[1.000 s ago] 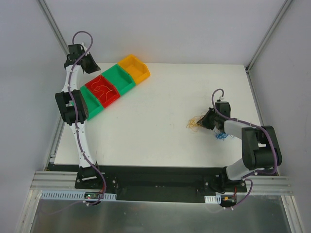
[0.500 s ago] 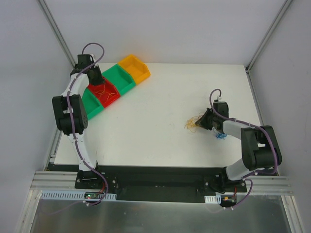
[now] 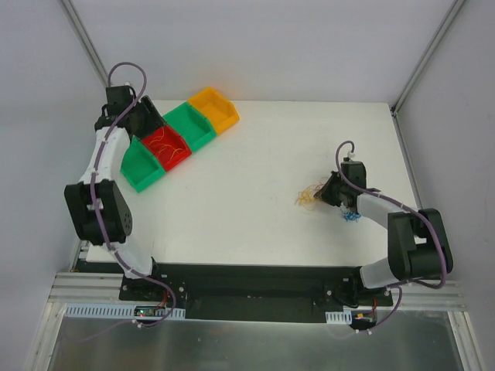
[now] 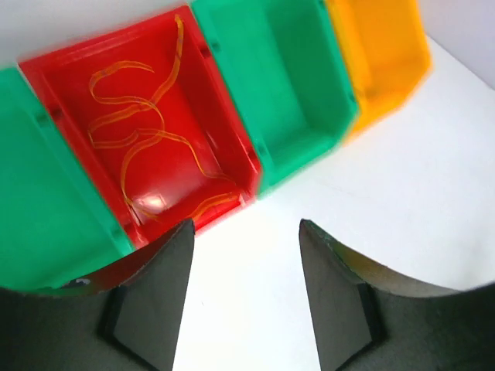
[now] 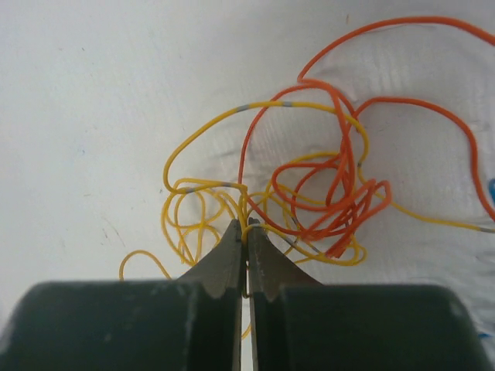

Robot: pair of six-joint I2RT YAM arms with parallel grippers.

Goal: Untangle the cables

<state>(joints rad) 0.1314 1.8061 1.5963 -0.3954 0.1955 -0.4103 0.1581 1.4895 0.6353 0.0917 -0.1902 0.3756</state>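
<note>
Upper left of the overhead view: the left arm reaches over a row of four bins along the table's far left edge. A second ago the left hand was shut. Half a second ago it dipped over the red bin. Now it has drawn back toward the upper left corner, and its two fingers stand apart with nothing between them. In its wrist view, thin orange strands lie curled on the red bin's floor. We judge that it has just let one go there, so one more strand has likely been sorted.

The middle of the table is bare white.

Right of centre, the cables lie on the table as a small tangled clump. The right hand has barely moved and is still closed. In its wrist view the fingertips pinch a yellow wire at the clump's near edge, with orange loops knotted through it. A few blue wires lie loose just below the right hand. Most of the untangling remains.
</note>
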